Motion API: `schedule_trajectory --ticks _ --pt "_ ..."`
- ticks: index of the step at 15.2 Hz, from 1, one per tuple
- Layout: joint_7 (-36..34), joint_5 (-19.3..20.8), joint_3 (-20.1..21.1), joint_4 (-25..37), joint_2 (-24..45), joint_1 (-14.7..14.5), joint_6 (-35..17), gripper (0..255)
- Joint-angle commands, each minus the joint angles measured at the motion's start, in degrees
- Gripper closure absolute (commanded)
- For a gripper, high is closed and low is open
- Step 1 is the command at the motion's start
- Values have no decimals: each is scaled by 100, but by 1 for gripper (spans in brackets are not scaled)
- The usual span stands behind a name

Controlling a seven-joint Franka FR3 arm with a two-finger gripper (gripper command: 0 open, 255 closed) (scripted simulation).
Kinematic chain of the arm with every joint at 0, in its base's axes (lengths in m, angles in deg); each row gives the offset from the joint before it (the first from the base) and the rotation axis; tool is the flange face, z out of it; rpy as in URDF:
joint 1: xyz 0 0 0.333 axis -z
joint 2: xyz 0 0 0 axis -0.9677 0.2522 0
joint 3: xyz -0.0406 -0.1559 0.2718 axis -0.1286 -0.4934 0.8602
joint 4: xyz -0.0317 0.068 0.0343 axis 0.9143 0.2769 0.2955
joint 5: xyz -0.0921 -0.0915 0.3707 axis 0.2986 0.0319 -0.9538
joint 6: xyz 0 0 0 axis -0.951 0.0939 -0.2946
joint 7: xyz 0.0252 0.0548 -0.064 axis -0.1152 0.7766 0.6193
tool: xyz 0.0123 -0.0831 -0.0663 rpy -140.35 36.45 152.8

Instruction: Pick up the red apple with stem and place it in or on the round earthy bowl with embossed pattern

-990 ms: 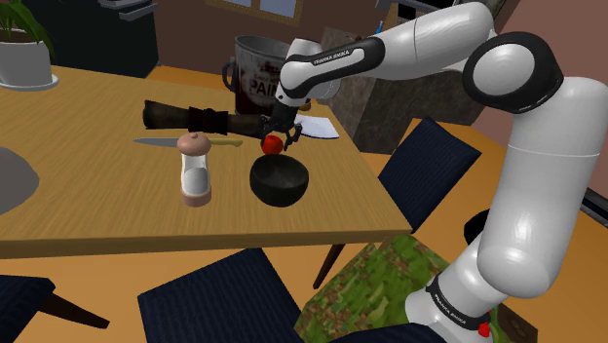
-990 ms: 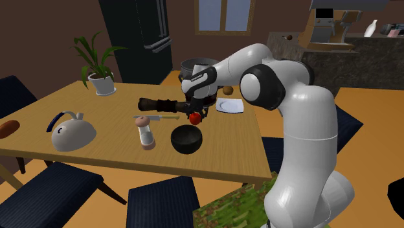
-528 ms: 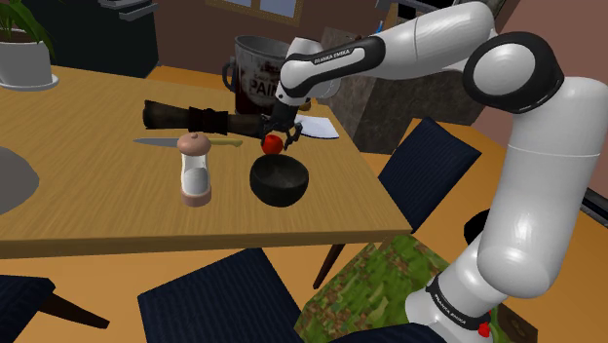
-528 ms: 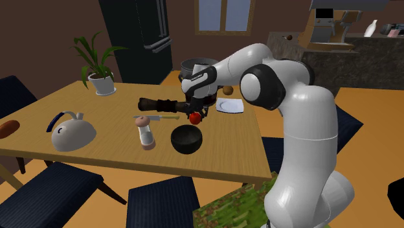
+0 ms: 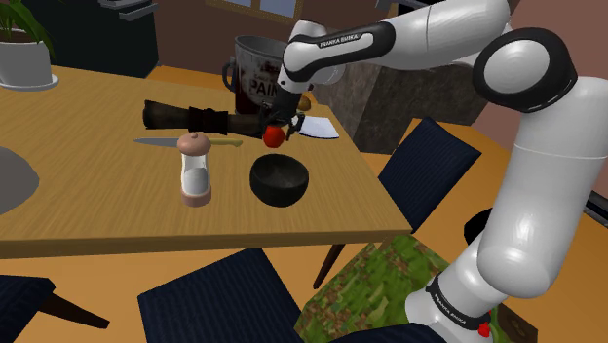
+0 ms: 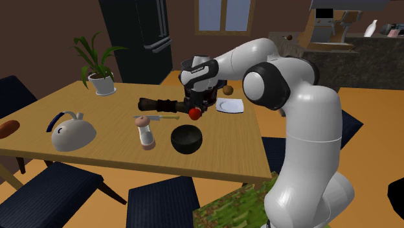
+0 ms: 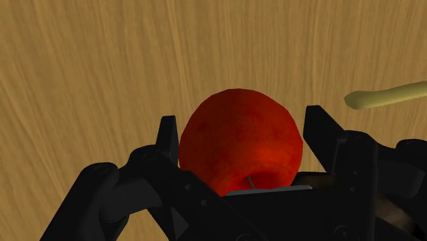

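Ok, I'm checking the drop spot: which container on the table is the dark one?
The low black bowl, by the gripper clasping the apple. The tall mug behind is grey with lettering; the plant pot is white.

Soft, even light is falling from above on the wooden table [image 5: 88, 209], which is looking warm and bright. The white arm [image 5: 546, 185] is shining on its upper sides and going grey underneath. The room behind is looking dim. The red apple [image 7: 239, 140] is brightening toward its stem.
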Motion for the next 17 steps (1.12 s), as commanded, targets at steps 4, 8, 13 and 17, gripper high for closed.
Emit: schedule_trajectory --ticks 4,8,13,17 --pt "-28 -2 3 186 -141 8 328 255" --pt "-54 0 4 378 -226 11 603 255" --pt "-88 4 6 652 -305 14 955 255" --pt "-117 8 7 901 -347 15 1244 255"
